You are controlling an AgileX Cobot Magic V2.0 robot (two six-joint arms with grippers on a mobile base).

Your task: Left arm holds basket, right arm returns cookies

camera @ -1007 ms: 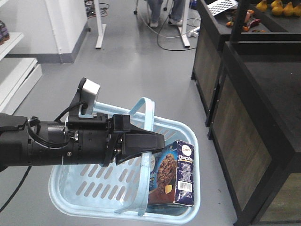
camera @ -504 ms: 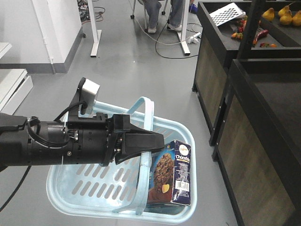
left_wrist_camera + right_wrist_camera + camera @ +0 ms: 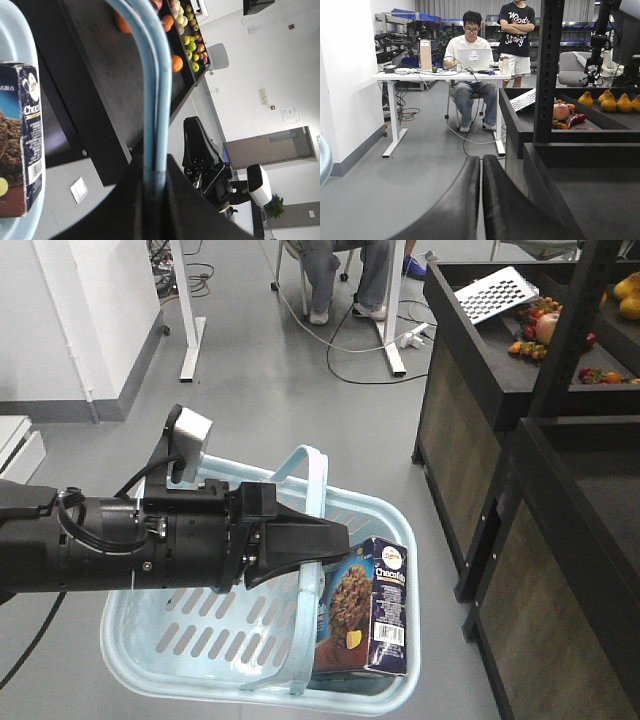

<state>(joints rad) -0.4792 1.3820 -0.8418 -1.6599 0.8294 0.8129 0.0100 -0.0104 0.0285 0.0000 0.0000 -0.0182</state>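
L gripper [image 3: 335, 540] pinches basket [image 3: 130, 640] handles; cookies [image 3: 365, 615] inside, below jaw tips.

Front view: the whole background sits lower in frame than before. The white desk leg [image 3: 185, 310] and the seated person's legs [image 3: 340, 275] show more of their length. The white shelf [image 3: 12, 445] has withdrawn almost fully past the left edge. The black display stand [image 3: 520, 490] now exposes its perforated tray [image 3: 505, 295] and fruit [image 3: 545, 330]. The basket [image 3: 372, 502] hangs marginally further left.
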